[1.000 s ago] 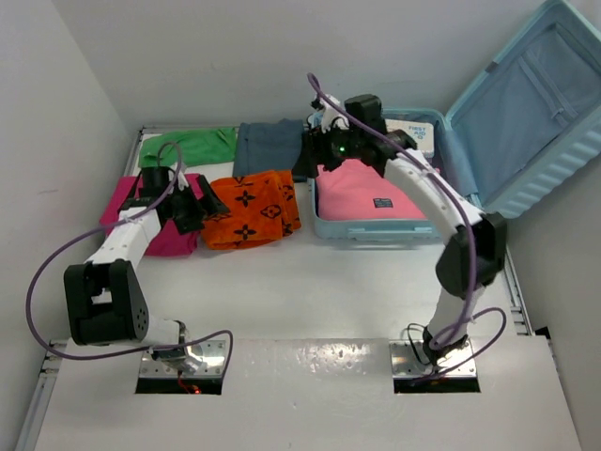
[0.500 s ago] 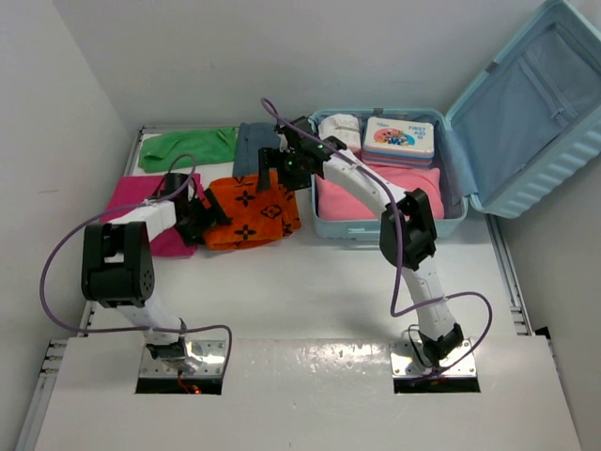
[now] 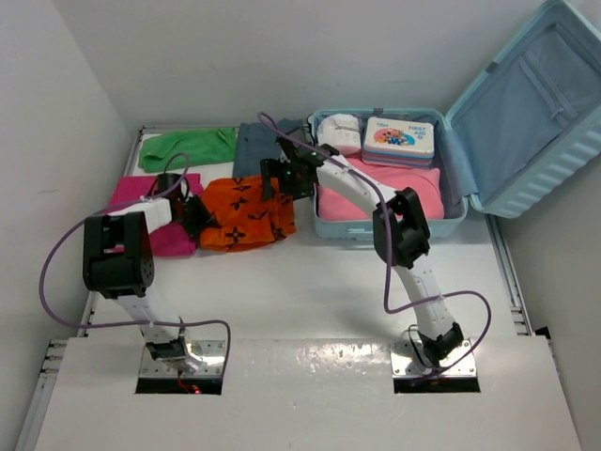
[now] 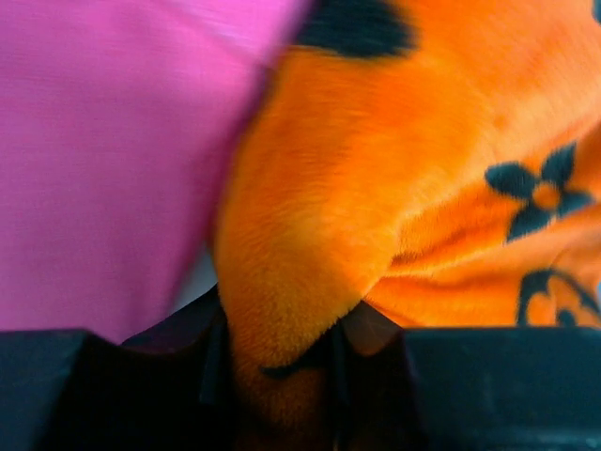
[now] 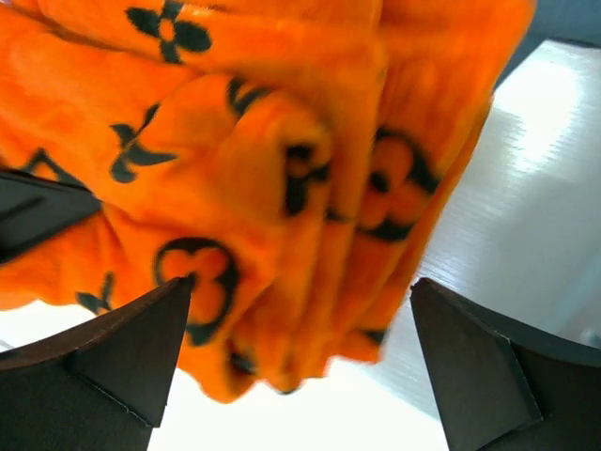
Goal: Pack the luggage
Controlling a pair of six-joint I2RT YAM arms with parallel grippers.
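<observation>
The luggage [image 3: 533, 103] is a pale blue ribbed suitcase lying open at the back right, its lid propped up. An orange cloth with black motifs [image 3: 246, 211] lies bunched on the table left of it. My left gripper [image 3: 197, 218] is at the cloth's left edge. In the left wrist view a fold of the orange cloth [image 4: 376, 188] runs down between the jaws of the left gripper [image 4: 282, 343], which are shut on it. My right gripper [image 3: 282, 178] hovers over the cloth's far right corner. It is open, and the right wrist view shows the right gripper [image 5: 300, 282] straddling the layered edge of the orange cloth [image 5: 235, 188].
A magenta cloth [image 3: 155, 240] lies left of the orange one, also seen as the magenta cloth [image 4: 103, 160]. A green cloth [image 3: 188, 146] and a grey-blue cloth [image 3: 252, 146] lie behind. Inside the suitcase are a pink folded item [image 3: 376, 199], a white roll [image 3: 340, 132] and a printed box [image 3: 399, 139].
My right arm came down over the orange cloth and opened fully. My left gripper reached the cloth's left edge and closed on it. The cloth bunched slightly.
</observation>
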